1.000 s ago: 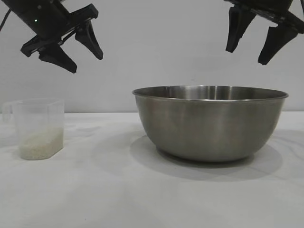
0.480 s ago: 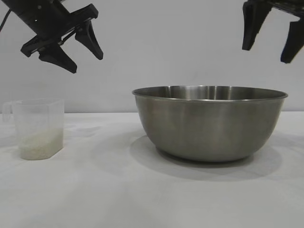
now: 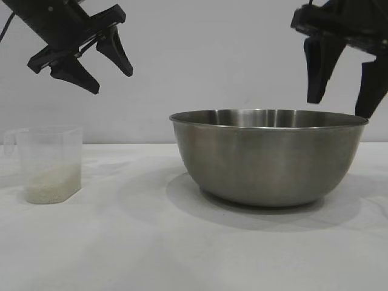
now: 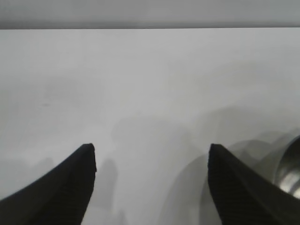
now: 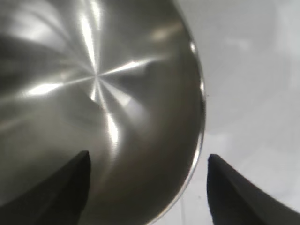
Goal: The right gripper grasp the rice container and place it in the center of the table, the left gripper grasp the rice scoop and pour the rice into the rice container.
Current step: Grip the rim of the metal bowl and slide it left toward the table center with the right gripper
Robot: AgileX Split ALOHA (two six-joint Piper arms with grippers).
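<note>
Both black two-fingered claws are cut off above their finger bars. Only a sliver of the large round stainless-steel bowl shows in the left wrist view. The right gripper points steeply down, open, one finger inside the right-hand rim and one outside, holding nothing. The left gripper hangs tilted and open, high above the small clear plastic measuring cup holding off-white rice on the white marbled table.

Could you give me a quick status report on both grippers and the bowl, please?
Right gripper open, straddling rice container rim, no contact. Left gripper open, parked above rice scoop. Nothing obstructing.
</note>
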